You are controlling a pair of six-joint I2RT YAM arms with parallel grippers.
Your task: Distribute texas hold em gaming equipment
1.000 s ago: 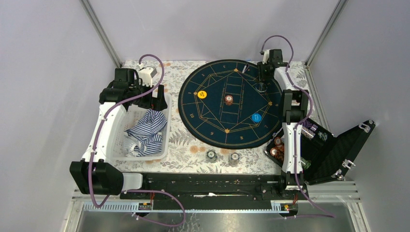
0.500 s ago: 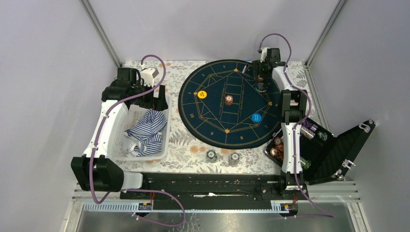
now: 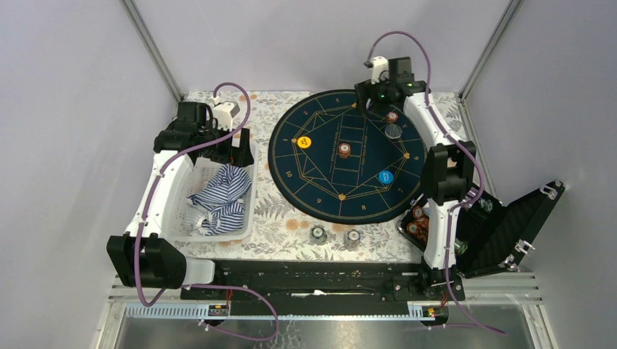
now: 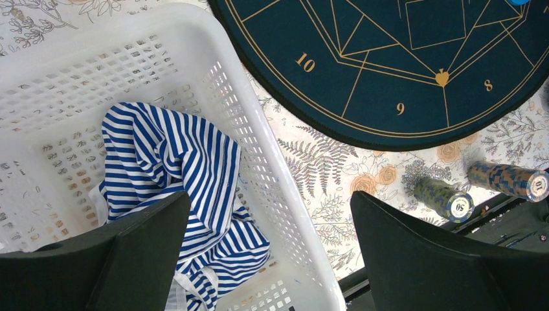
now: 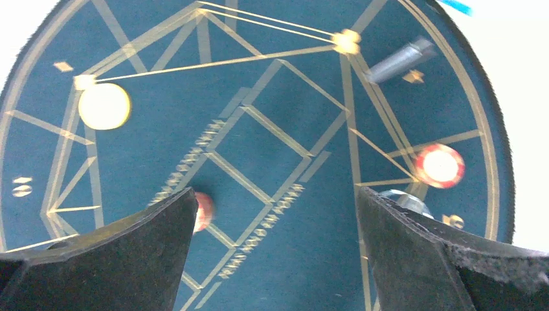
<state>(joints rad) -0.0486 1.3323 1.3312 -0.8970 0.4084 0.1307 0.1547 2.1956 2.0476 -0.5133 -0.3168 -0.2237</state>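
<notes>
Red chip stack (image 3: 392,117), clear round container (image 3: 393,131) just beside it, at mat (image 3: 305,182) far right edge; second red stack (image 3: 344,150) at mat centre. Yellow disc (image 3: 305,142), blue disc (image 3: 386,177): one each, on mat. Two dark stacks (image 3: 352,237) at floral tabletop (image 3: 291,225) near edge. Pale lilac walls. Right gripper (image 5: 275,207), left gripper (image 4: 268,214): jaws spread, empty.

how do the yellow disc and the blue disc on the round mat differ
Colour: the yellow disc is yellow, while the blue disc is bright blue.
Place: the yellow disc lies on the left half of the round mat, further from the arm bases. The blue disc lies on the right half, nearer them.
Shared: both are round, look about the same size and lie flat on the mat.
</notes>
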